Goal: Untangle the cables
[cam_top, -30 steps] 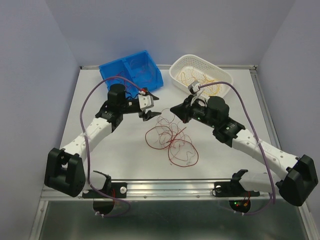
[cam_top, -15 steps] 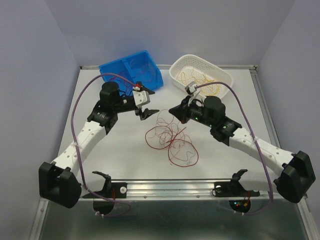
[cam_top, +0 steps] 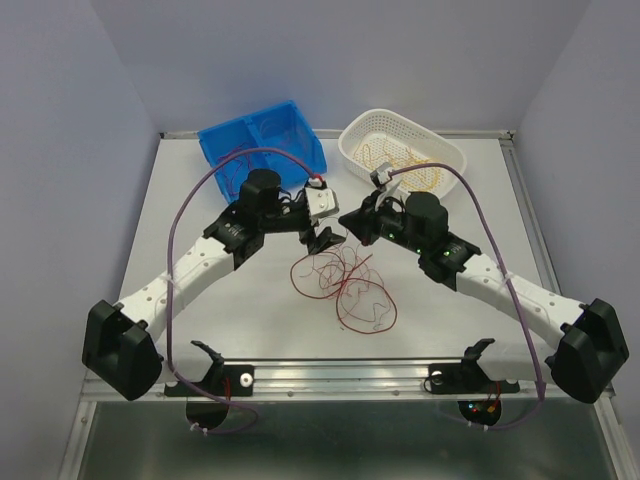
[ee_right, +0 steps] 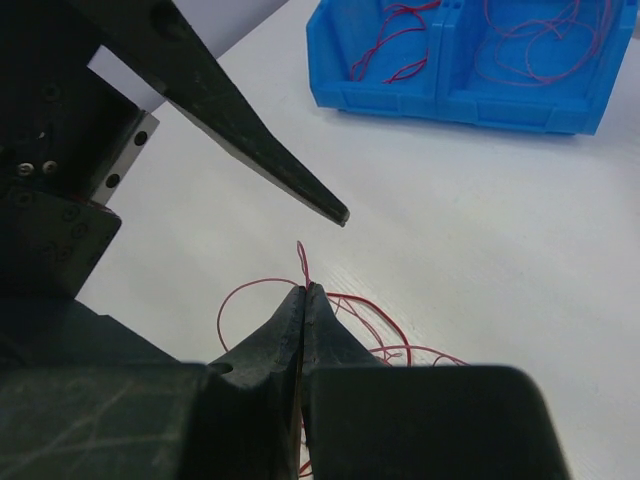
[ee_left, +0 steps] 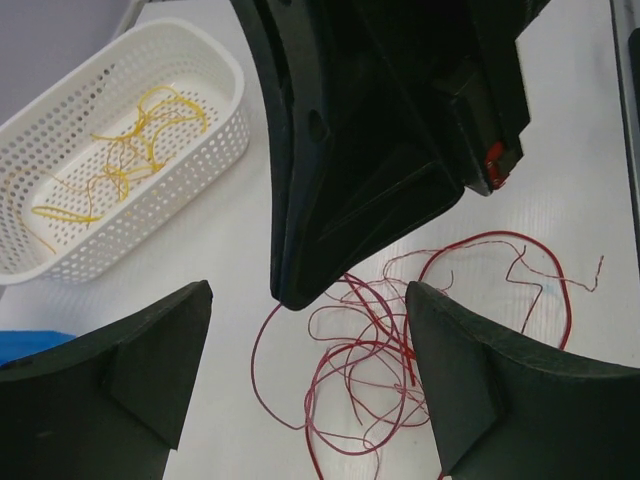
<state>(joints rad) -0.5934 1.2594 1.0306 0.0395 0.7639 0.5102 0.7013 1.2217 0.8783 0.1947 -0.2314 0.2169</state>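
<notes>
A tangle of dark red cables (cam_top: 345, 280) lies in loose loops on the white table (cam_top: 200, 270). My right gripper (cam_top: 346, 222) hangs high above the tangle's far edge, shut on one red strand; in the right wrist view a small loop of that strand (ee_right: 302, 262) pokes out past the closed tips (ee_right: 303, 292). My left gripper (cam_top: 325, 222) is open, close beside the right gripper's tip. In the left wrist view the red cables (ee_left: 370, 370) lie between and below its spread fingers (ee_left: 120, 370), with the right gripper's black body (ee_left: 380, 150) just ahead.
A blue bin (cam_top: 262, 145) holding red wires stands at the back left, and a white perforated basket (cam_top: 400, 150) with yellow wires at the back right. Thick purple-grey cables arch over both arms.
My left arm has swung right, bringing its gripper up close to the right gripper's tip, and its jaws have opened wider. The right gripper has stayed shut on the strand, barely moving.
</notes>
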